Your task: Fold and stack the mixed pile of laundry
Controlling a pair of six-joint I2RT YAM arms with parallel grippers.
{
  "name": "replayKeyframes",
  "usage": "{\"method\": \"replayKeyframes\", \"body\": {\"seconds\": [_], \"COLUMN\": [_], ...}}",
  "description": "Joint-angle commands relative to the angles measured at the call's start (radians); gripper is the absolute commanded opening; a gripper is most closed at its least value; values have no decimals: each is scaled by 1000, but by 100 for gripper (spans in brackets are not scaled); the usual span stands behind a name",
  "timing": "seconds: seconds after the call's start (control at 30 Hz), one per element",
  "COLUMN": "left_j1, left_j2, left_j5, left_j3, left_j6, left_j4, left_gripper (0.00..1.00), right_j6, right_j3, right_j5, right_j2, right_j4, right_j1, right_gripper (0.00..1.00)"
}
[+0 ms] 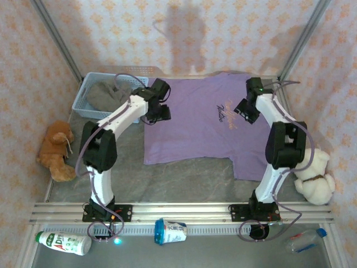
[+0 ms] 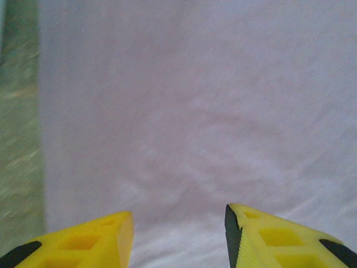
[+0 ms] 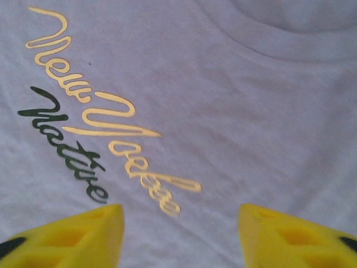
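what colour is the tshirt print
Yellow lettering with a dark green word beside it, best in right wrist view.

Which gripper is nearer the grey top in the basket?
Left. The left gripper is over the T-shirt's left edge, near the grey top; the right gripper is across, by the print.

The left arm (image 1: 97, 151) rises from its base at the near edge, bends at the elbow and sends its white forearm forward and to the right. At the end of that reach the left end effector (image 1: 160, 110) points downward, its yellow fingers (image 2: 83, 243) standing apart with nothing between them. The right arm (image 1: 281, 148) mirrors it, climbing from its base, folding at the elbow and leaning forward and to the left, with the right end effector (image 1: 245, 111) tipped downward and its yellow fingers (image 3: 72, 234) likewise spread, gripping nothing.
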Motion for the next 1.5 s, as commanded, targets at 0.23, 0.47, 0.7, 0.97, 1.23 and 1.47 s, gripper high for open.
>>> {"method": "replayKeyframes", "body": {"seconds": [0.23,0.47,0.7,0.97,1.23,1.47], "left_j1": [14,93,127,129,140,157], "left_j2": [295,375,409,396,259,120], "left_j5": [-24,-41,-25,82,134,158], "left_j3": [110,122,204,279,209,74], "left_j6": [-109,-122,-51,14,37,68], "left_j4": [44,52,25,-30,-9,-20], "left_gripper": [48,48,49,65,100,100], "right_j6": [28,76,197,287,375,406], "right_j3": [-333,-516,-652,-812,-951,-1005], "right_j5": [74,112,149,49,30,16], "right_j2": [-266,-397,-484,-600,-751,-711], "right_j4": [-107,-122,-139,-59,-54,63], "right_j1": [-54,-87,-96,-97,-86,-69], "right_gripper": [78,79,76,63,60,43]}}
